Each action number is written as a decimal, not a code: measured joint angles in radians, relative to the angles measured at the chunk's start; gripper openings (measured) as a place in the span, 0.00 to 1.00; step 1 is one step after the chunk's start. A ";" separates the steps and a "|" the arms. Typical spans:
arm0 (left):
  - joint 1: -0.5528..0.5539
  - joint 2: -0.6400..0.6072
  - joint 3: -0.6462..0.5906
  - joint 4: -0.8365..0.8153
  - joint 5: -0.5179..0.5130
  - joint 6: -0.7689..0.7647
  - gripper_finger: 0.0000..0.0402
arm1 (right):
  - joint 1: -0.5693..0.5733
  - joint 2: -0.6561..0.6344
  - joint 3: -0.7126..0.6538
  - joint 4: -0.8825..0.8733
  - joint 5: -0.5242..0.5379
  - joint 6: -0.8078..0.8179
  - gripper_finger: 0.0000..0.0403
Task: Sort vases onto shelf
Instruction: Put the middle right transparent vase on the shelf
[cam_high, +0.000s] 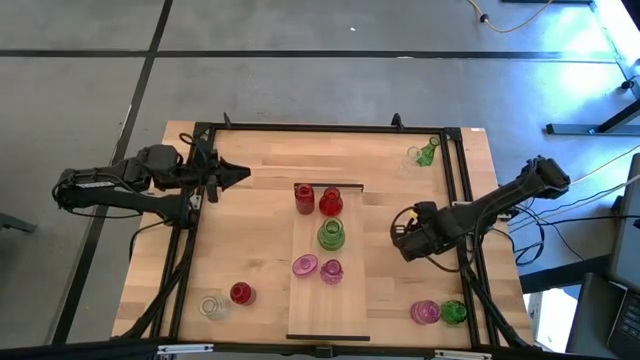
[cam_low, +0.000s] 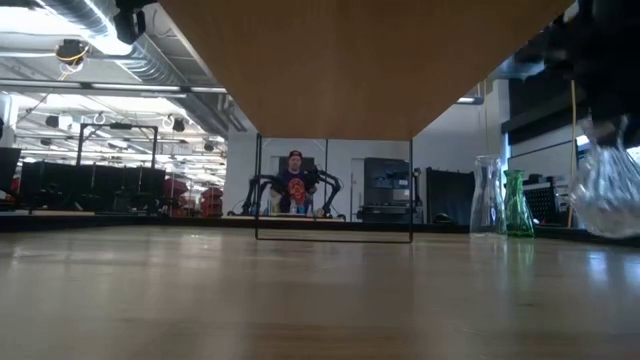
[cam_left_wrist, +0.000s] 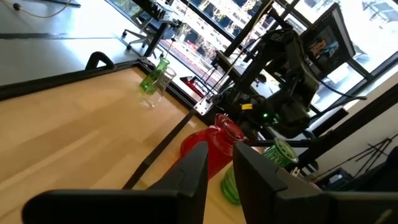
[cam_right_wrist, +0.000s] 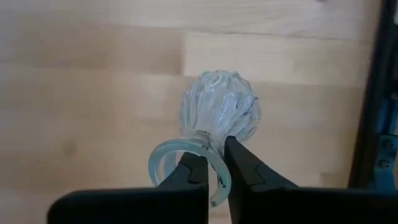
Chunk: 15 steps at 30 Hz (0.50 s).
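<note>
A: What's the right tool (cam_right_wrist: 214, 163) doing?

B: Clamped on a clear vase's (cam_right_wrist: 219, 112) rim wall, right of centre in the high view, above the table (cam_high: 250, 220).

A: Handling?

B: Light, slick, fragile glass, I judge; the rim suits. The left tool (cam_high: 240, 175), upper left, has fingers slightly apart.

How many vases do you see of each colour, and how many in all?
Red vases: 3
Green vases: 3
Pink vases: 3
Clear vases: 3, one of them held by the right hand
Total: 12
</note>
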<state>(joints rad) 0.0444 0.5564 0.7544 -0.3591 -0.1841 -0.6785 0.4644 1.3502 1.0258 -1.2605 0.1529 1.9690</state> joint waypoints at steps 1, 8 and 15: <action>0.000 0.000 0.000 0.000 0.000 0.000 0.17 | 0.000 -0.006 0.019 0.001 0.001 -0.018 0.02; 0.000 0.000 0.000 0.000 0.011 -0.002 0.17 | 0.000 -0.070 0.214 0.000 -0.011 -0.174 0.01; 0.000 0.000 0.000 0.000 0.011 -0.002 0.17 | 0.000 -0.061 0.472 -0.006 -0.080 -0.361 0.01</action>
<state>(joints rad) 0.0444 0.5564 0.7544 -0.3592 -0.1731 -0.6800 0.4644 1.2895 1.4975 -1.2669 0.0726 1.6084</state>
